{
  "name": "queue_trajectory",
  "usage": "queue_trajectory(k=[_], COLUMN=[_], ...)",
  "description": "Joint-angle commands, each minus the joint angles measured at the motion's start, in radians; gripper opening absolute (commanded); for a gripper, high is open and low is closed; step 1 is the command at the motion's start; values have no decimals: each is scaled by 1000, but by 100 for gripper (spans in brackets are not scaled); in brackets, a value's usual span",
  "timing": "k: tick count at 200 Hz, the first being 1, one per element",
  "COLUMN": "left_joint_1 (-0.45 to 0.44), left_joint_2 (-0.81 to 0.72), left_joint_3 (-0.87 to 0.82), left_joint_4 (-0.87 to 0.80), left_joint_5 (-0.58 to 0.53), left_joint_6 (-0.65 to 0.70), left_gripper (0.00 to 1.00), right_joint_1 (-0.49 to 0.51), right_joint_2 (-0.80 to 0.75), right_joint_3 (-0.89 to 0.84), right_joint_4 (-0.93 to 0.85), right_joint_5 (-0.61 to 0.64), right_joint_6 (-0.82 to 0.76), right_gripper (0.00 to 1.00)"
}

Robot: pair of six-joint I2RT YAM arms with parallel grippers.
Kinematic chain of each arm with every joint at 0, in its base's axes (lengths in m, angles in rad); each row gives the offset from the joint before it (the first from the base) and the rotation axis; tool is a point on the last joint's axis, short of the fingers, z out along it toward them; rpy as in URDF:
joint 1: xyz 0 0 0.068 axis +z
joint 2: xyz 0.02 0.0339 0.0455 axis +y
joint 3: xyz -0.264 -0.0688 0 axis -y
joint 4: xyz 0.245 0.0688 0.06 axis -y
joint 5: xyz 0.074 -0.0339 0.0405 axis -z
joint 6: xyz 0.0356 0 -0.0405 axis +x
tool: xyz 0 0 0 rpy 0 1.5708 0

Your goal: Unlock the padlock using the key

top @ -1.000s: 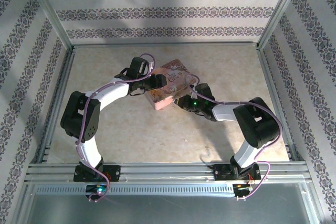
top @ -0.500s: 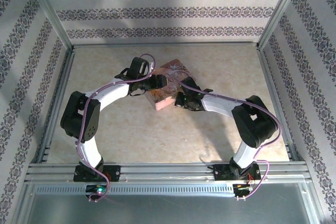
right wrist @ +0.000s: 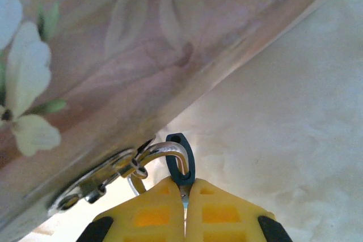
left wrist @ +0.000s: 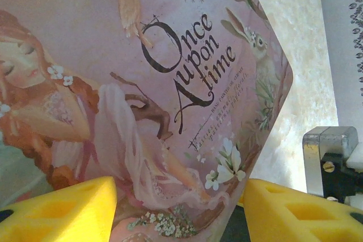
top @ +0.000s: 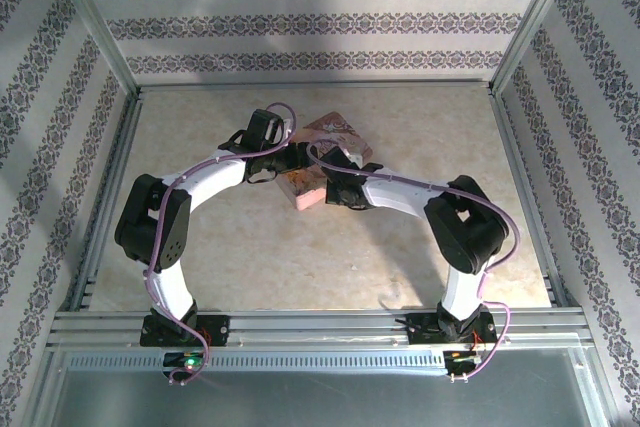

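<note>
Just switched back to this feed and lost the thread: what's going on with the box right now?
The left gripper is part open over the pink box's top, toward its left side. The right gripper is shut at the dark-headed key, by the padlock, whose silvery shackle hangs through the box's metal hasp. I can't tell whether the key is in the lock.

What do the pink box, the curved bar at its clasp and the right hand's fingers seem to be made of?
Pink box: probably printed card or thin tin; smooth, softly glossy picture print.
Curved bar: polished silvery metal, with bright glints.
Right hand fingers: matte yellow plastic, likely moulded or printed, with hollow pockets.
</note>
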Motion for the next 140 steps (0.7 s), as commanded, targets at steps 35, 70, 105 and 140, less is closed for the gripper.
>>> queue_trajectory(k=[35,70,105,140], left_joint_1=[-4,-3,-1,0], left_joint_2=[-3,-4,-3,-1], left_joint_3=[-36,-40,-40,-40], left_joint_4=[-65,-61,-59,-59], left_joint_5=[-22,-28,-27,-27], left_joint_6=[-16,-18,-17,-18], left_gripper=[61,61,61,61], right_joint_1=[26,28,27,27], right_joint_2=[106,94,65,11], right_joint_3=[96,86,61,29], right_joint_4=[-86,-59,-21,-18], right_joint_5=[29,-17,-82,-91], right_joint_6=[-65,-73,-96,-110], right_gripper=[16,31,46,58])
